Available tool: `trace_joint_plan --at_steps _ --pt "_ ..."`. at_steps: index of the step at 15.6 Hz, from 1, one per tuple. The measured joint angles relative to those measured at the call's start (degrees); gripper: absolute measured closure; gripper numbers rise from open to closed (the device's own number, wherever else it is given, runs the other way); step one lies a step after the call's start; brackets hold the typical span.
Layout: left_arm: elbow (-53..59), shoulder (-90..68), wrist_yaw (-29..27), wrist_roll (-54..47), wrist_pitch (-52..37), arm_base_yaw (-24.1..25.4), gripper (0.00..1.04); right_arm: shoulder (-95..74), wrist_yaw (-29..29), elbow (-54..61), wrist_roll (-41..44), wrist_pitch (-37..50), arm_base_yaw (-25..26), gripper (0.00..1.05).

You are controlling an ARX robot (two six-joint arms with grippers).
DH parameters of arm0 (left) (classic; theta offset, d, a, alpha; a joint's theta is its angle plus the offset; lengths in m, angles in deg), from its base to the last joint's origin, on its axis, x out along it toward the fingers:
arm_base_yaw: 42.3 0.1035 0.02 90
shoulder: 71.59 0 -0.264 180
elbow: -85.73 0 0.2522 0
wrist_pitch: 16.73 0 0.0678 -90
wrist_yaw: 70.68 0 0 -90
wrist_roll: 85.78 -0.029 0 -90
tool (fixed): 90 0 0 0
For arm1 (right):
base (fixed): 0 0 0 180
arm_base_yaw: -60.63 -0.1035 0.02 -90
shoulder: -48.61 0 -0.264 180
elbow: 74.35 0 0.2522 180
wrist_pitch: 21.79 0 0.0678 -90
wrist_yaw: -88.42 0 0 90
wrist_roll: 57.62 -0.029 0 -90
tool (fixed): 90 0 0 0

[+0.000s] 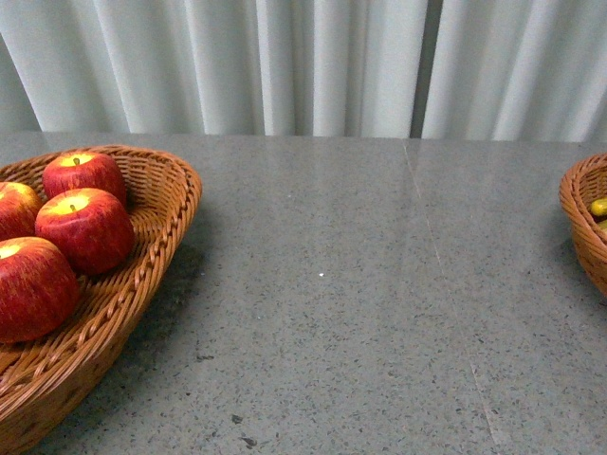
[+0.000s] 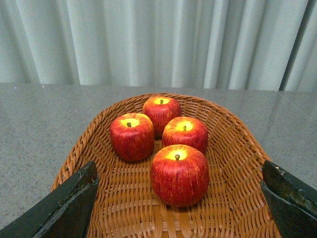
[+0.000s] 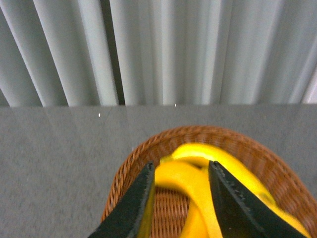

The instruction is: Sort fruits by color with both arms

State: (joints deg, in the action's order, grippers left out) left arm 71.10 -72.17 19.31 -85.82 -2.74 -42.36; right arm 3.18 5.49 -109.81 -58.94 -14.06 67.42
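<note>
Wicker baskets (image 1: 142, 275) hold four apples (image 2: 180, 173), bananas (image 3: 183, 183).
Left fingers (image 2: 64, 208) released; right fingers (image 3: 133, 203) straddle a banana, grip uncertain.

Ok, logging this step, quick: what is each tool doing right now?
Left tool: open, holding nothing, over the basket of apples.
Right tool: fingers either side of a banana; a firm grip cannot be told.

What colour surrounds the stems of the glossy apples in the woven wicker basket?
Yellow, fading into streaked red on each round glossy apple; clearest in the left wrist view.
</note>
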Motion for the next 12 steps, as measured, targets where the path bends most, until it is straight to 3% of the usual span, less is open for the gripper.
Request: trace_joint_plan --at_steps 1,3,4,6,12 --pt "0.00 0.00 -0.02 0.00 0.00 0.00 0.07 9.27 0.37 5.60 0.46 -5.79 0.52 0.82" --pt "0.00 0.00 -0.02 0.00 0.00 0.00 0.07 23.45 0.85 10.29 1.07 -12.87 1.38 1.03" --pt "0.00 0.00 -0.02 0.00 0.00 0.00 0.07 26.95 0.07 11.50 0.96 -12.76 0.48 1.03" --pt "0.00 0.00 0.00 0.00 0.00 0.00 0.07 29.27 -5.88 14.05 1.01 -13.07 -7.10 1.03" --pt "0.00 0.00 -0.02 0.00 -0.02 0.00 0.07 34.42 -7.10 18.05 1.14 -14.47 -6.78 1.03"
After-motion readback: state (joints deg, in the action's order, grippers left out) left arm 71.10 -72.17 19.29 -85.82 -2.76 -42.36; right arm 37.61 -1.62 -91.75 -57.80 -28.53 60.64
